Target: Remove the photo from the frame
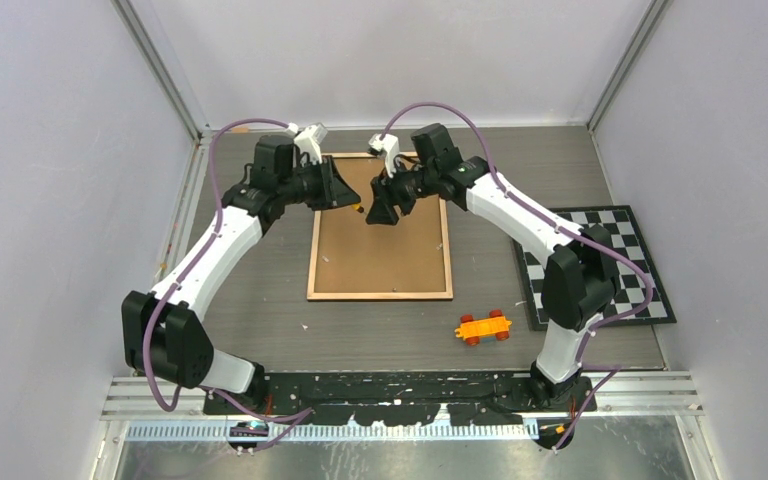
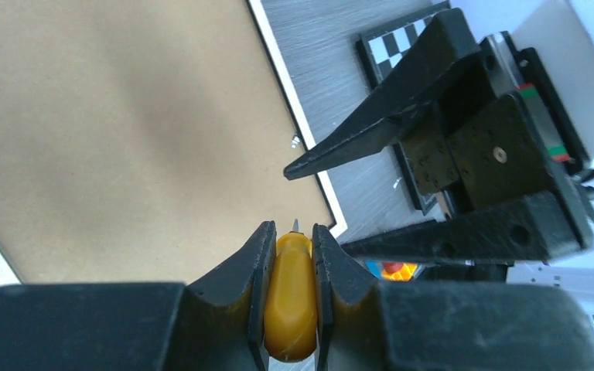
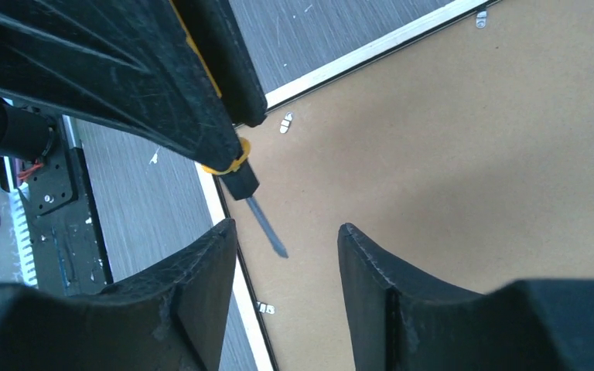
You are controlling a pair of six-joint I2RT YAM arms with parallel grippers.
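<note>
The frame (image 1: pixel 380 250) lies face down mid-table, its brown board back and light wooden rim up. The photo is hidden under the board. My left gripper (image 1: pixel 348 198) is shut on a yellow-handled screwdriver (image 2: pixel 290 294), whose metal blade (image 3: pixel 267 226) points sideways toward my right gripper, high above the board (image 2: pixel 124 116). My right gripper (image 1: pixel 382 214) hovers open and empty over the board (image 3: pixel 433 139), its fingertips (image 3: pixel 216 239) either side of the blade tip. Small metal tabs (image 3: pixel 286 122) sit along the rim.
A black-and-white checkerboard mat (image 1: pixel 600 262) lies at the right. An orange toy car (image 1: pixel 483 327) sits in front of the frame's near right corner. Grey walls enclose the table on three sides.
</note>
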